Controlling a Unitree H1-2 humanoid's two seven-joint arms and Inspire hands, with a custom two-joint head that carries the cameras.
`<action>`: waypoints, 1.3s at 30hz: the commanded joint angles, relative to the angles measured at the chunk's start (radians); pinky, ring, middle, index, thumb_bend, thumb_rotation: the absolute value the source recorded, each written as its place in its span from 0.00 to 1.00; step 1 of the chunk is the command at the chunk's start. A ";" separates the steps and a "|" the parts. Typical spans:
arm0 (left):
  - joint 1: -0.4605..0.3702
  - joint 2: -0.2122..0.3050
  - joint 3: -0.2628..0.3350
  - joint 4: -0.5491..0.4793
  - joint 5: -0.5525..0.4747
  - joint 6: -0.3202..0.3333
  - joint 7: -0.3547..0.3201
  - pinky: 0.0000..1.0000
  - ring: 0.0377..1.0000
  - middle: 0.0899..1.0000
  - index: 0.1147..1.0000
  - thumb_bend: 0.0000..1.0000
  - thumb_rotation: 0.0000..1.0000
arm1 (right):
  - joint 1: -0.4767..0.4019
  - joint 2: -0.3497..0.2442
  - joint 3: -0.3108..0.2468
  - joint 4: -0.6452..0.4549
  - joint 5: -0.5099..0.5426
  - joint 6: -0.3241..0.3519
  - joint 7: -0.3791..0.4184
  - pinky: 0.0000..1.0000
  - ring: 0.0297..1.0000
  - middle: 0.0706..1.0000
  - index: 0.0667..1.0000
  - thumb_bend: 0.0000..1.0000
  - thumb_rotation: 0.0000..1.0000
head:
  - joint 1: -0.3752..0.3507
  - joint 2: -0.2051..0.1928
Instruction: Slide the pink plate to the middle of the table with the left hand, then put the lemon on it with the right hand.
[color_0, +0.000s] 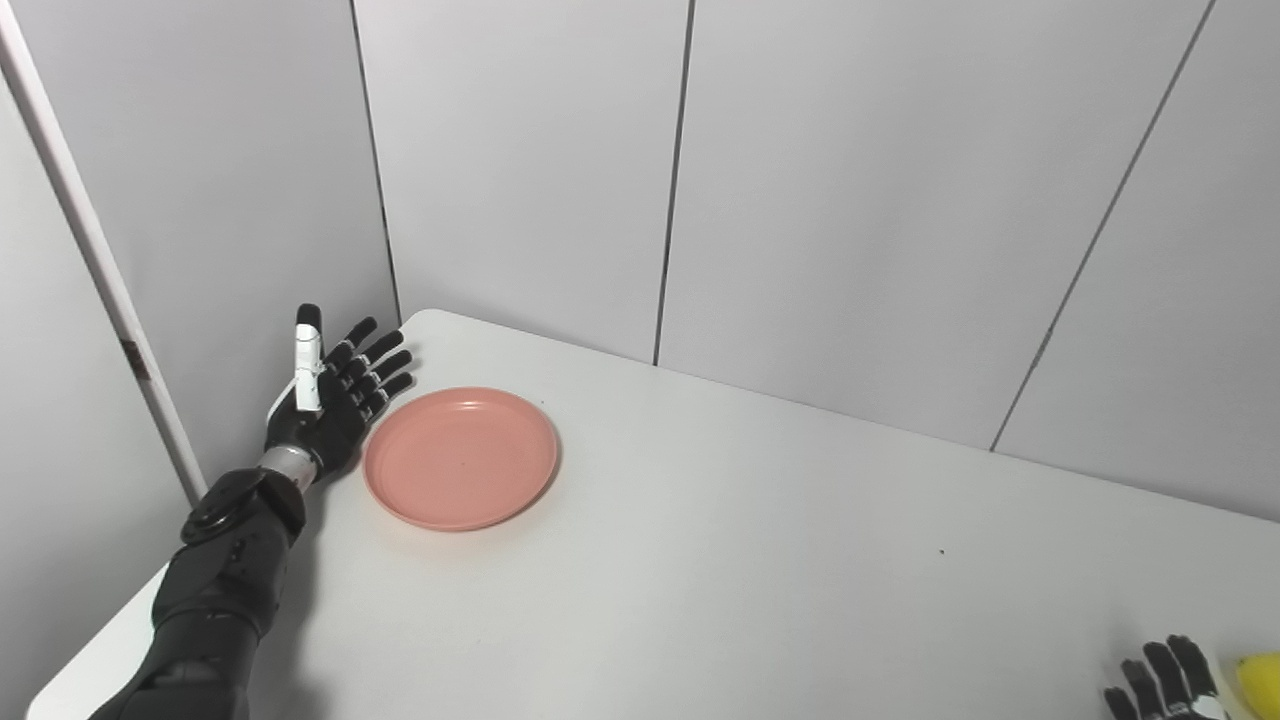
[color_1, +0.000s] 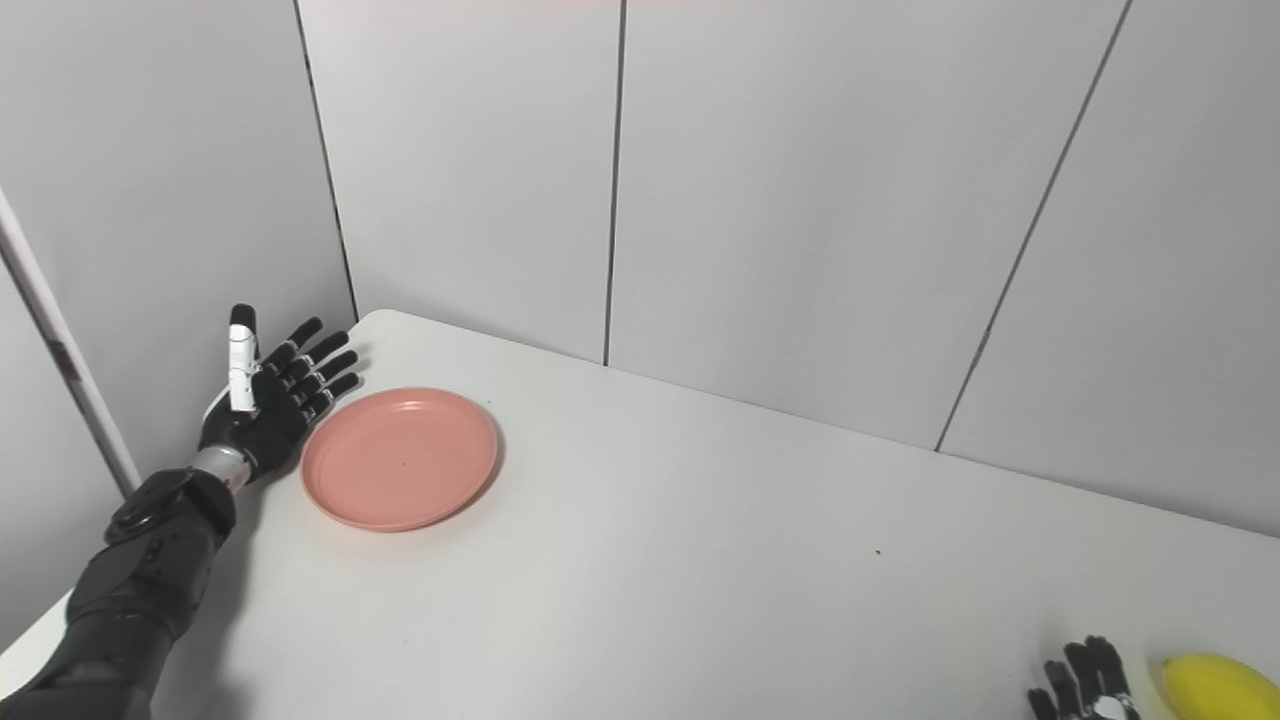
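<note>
Reaching in at the bottom right corner, the right hand (color_1: 1085, 685) is mostly cut off by the picture's edge: only some black fingers show, spread a little, and I cannot tell if the hand is open or closed. Just beside it, on its right, lies the lemon (color_1: 1220, 686), smooth, yellow and rounded, also cut by the edge. Whether the fingers touch it is hard to make out.

At the near left, the left arm (color_0: 215, 590) comes up along the table's edge, black and matte, with a metal ring at the wrist. The table (color_0: 760, 560) is white, smooth and a little glossy, with a rounded far corner.

Farther back, the left hand (color_0: 335, 395) stands on its side with fingers apart and straight, holding nothing; one finger has a white cover. It is just beside the left rim of the plate (color_0: 460, 458), perhaps touching it. This plate is pink, round, shallow, plastic-looking, and sits near the far left corner.

Behind are plain grey wall panels (color_0: 850, 180) with dark seams. No writing can be read.
</note>
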 joint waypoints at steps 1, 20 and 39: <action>-0.009 -0.002 -0.003 -0.004 -0.001 0.007 0.000 0.86 0.85 0.84 0.89 0.98 0.94 | 0.023 -0.010 -0.006 0.021 0.007 0.054 -0.006 1.00 0.99 0.96 0.94 0.53 0.64 | 0.001 0.003; 0.060 -0.054 -0.017 -0.129 -0.021 0.054 -0.015 0.86 0.86 0.89 0.98 0.95 0.96 | 0.025 -0.010 -0.008 -0.010 0.012 0.075 -0.025 1.00 0.98 0.95 0.92 0.54 0.59 | -0.025 0.030; 0.129 -0.203 -0.021 -0.401 -0.001 0.107 0.192 0.82 0.84 0.83 0.95 0.95 0.93 | 0.021 -0.007 0.003 -0.036 0.007 0.095 -0.041 1.00 0.99 0.97 0.96 0.50 0.58 | -0.033 0.046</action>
